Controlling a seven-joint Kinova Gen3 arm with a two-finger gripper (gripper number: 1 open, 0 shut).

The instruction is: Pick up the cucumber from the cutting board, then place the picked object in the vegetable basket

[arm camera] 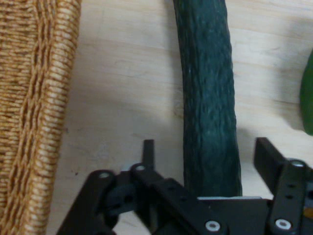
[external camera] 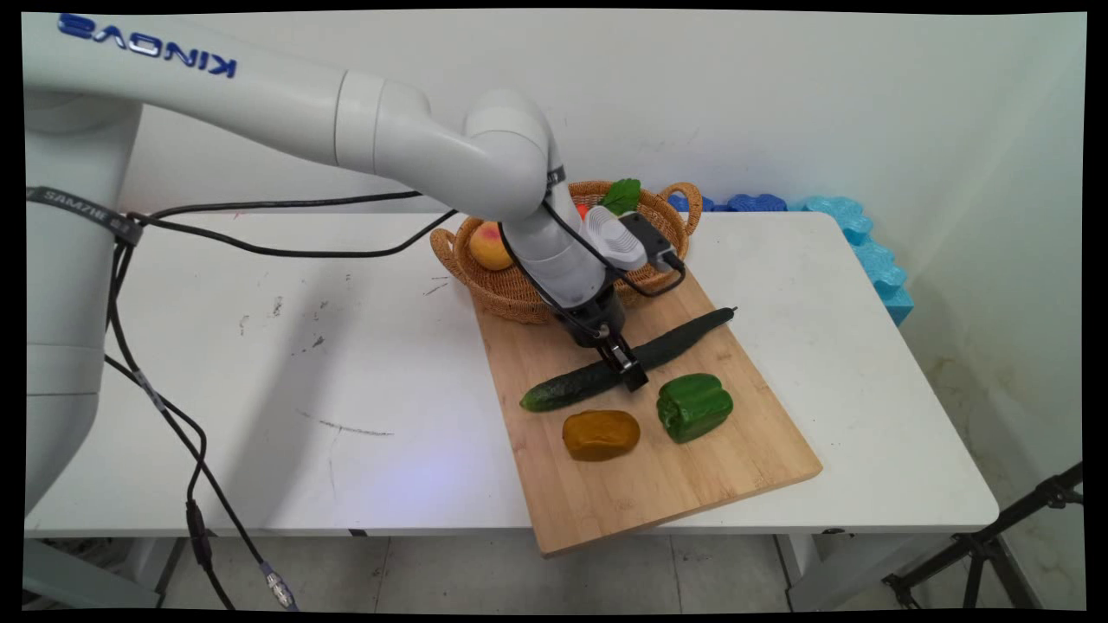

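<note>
A long dark-green cucumber [external camera: 684, 342] lies slantwise on a wooden cutting board [external camera: 658, 484]. My gripper [external camera: 628, 368] is down over its middle. In the hand view the cucumber [arm camera: 205, 73] runs up between the two fingers [arm camera: 148, 152], with a gap on each side, so the gripper [arm camera: 205, 149] is open and astride it without holding it. A green bell pepper [external camera: 693, 406] and a yellow-brown vegetable [external camera: 601, 434] rest on the board just in front of the cucumber. The pepper's edge [arm camera: 308, 98] shows at the right of the hand view.
A wicker basket [external camera: 511, 298] stands at the board's far end, close behind the gripper, holding a peach [external camera: 491, 245] and a green leafy thing [external camera: 622, 195]. Its woven wall [arm camera: 34, 98] fills the hand view's left. Blue foam [external camera: 866, 242] lies beyond the table's back right.
</note>
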